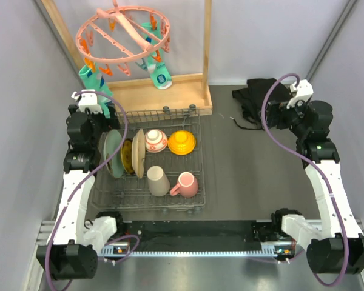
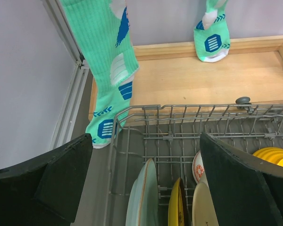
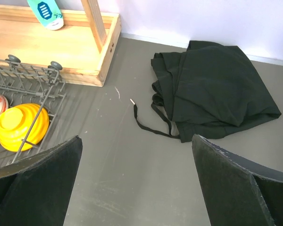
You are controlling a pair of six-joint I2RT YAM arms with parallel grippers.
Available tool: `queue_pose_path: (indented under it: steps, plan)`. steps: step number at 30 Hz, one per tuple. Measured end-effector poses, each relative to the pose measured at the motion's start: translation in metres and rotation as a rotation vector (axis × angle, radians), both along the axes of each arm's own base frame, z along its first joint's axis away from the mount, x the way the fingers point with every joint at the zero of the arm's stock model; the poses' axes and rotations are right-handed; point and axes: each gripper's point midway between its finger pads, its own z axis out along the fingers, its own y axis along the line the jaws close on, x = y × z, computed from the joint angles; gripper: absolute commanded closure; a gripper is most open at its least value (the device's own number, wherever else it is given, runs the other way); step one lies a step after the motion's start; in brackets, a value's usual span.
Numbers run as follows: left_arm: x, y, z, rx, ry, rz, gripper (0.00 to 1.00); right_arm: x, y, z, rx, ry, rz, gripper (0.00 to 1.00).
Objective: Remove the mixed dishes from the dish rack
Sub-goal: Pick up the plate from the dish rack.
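Apart, empty: left gripper (image 2: pixel 146 160), right gripper (image 3: pixel 137 174). Risk: clipping tight-packed upright plates (image 1: pixel 122 155) at dish rack (image 1: pixel 109 191) left edge, toppling neighbours.

No readable text, labels or numbers anywhere in view

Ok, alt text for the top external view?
A dark wire dish rack holds upright plates at its left, a red-white bowl, an orange bowl, a beige cup and a pink mug. The left arm and right arm stand at either side. Behind is a wooden frame with a pink peg hanger; black cloth lies right.
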Motion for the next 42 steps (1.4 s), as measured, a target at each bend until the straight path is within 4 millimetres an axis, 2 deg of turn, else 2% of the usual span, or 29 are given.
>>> queue_pose_path:
  steps: [20,23,27,29,32,36,42]
  plan:
    - [-0.002,0.002,0.000,0.038,0.003,-0.001,0.01,-0.006,0.005,-0.002,-0.032,-0.015,0.046,0.01]
    - [-0.008,0.007,-0.001,0.112,0.057,-0.005,0.01,-0.006,0.005,-0.003,-0.039,-0.016,0.054,0.01]
    - [-0.017,0.016,0.012,0.205,0.109,0.011,0.02,-0.005,0.006,-0.004,-0.045,-0.014,0.059,0.01]
    - [-0.024,0.020,0.019,0.236,0.138,0.017,0.05,-0.005,0.006,-0.006,-0.045,-0.010,0.063,0.01]
    - [-0.036,0.022,0.019,0.250,0.210,0.019,0.07,-0.003,0.007,-0.009,-0.044,0.000,0.072,0.01]
    - [-0.047,0.025,0.003,0.253,0.335,0.019,0.06,-0.003,0.009,-0.011,-0.042,0.008,0.084,0.01]
    - [-0.066,0.029,-0.049,0.258,0.574,0.018,0.09,-0.004,0.012,-0.011,-0.039,0.007,0.101,0.01]
